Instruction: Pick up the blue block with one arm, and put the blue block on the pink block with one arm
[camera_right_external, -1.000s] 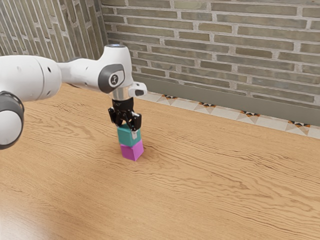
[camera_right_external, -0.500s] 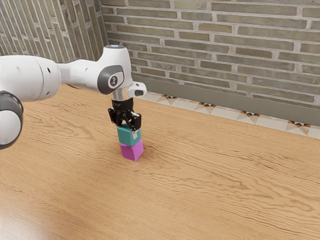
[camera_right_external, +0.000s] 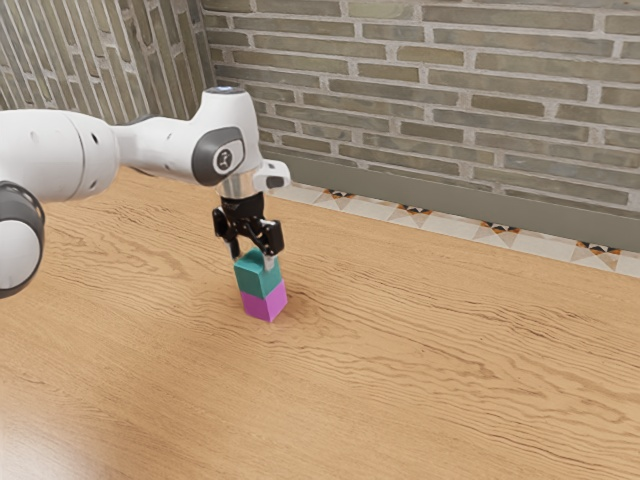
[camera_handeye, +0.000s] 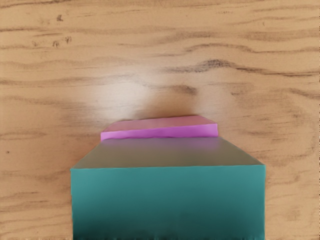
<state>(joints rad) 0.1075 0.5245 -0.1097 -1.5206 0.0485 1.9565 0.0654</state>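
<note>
The blue block (camera_right_external: 257, 279), teal in colour, sits squarely on top of the pink block (camera_right_external: 266, 303) on the wooden table (camera_right_external: 420, 350). My gripper (camera_right_external: 254, 256) hangs straight down just over the blue block. It is open, and its fingertips (camera_right_external: 272, 262) stand at the level of the block's top edge, to either side of it. In the wrist view the blue block (camera_handeye: 167, 200) looms right under the hand, and a strip of the pink block (camera_handeye: 160, 131) peeks out beyond it.
A brick wall (camera_right_external: 450, 90) runs along the back of the table, with a patterned tile strip (camera_right_external: 450, 222) at its foot. Bare wood surrounds the two stacked blocks on all sides.
The fingers have let go of the blue block and spread apart. My hand has risen a little, and the block stays on the pink one.
</note>
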